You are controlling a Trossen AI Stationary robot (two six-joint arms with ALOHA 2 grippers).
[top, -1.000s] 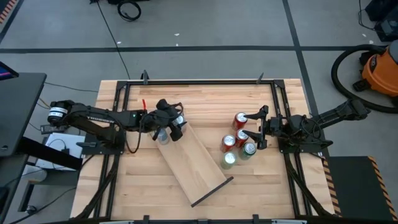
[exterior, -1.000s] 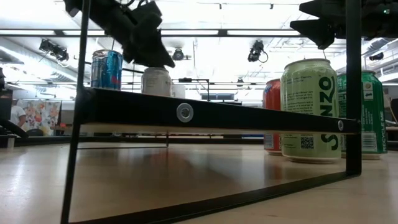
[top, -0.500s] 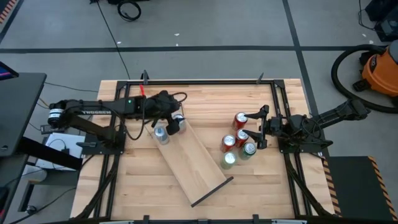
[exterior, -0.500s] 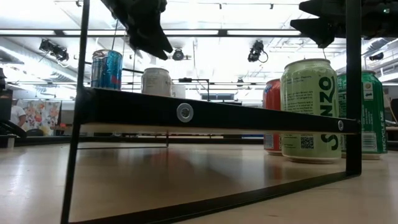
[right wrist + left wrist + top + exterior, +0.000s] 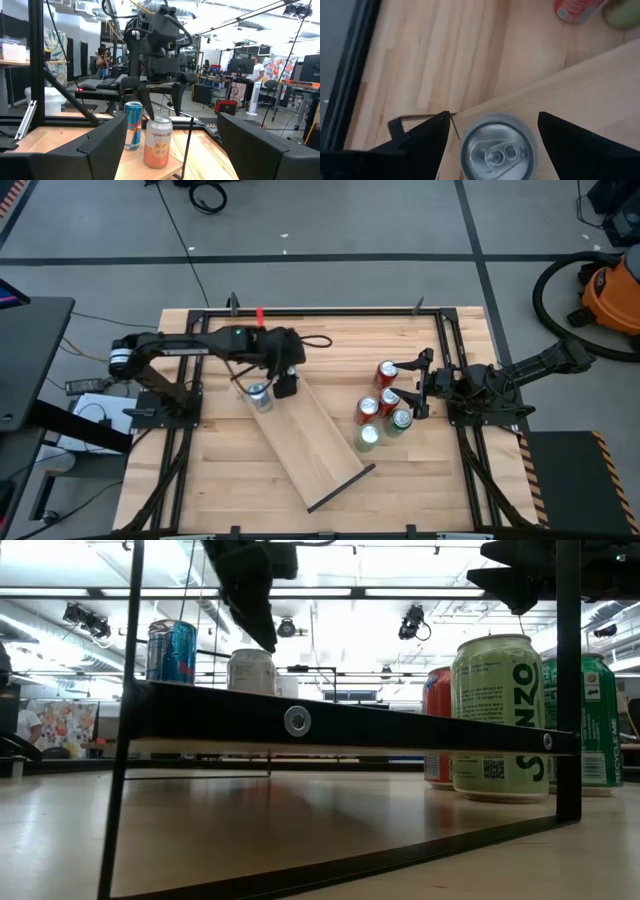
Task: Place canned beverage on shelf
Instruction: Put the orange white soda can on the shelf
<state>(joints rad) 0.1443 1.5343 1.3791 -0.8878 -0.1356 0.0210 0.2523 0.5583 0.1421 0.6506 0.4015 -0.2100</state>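
The shelf (image 5: 312, 442), a pale plank with black rod frames at its ends, lies slantwise on the table. Two canned beverages stand upright on its far left end: a blue one (image 5: 132, 125) and a pale one with an orange print (image 5: 158, 141). My left gripper (image 5: 258, 625) hangs open above the pale can (image 5: 496, 152) and points steeply down. Its fingers stand on either side of the can, higher than its top and clear of it. My right gripper (image 5: 420, 385) waits open at the table's right, beside several red and green cans.
Red cans (image 5: 386, 372) and green cans (image 5: 368, 436) stand in a cluster on the table between the shelf and my right gripper. A black metal frame (image 5: 330, 310) runs round the tabletop. Bare wood lies near the table's front edge.
My left gripper has kept its height and hardly shifted, but has tipped to point more steeply down. Its fingers have stayed apart. Both cans on the shelf have kept their places.
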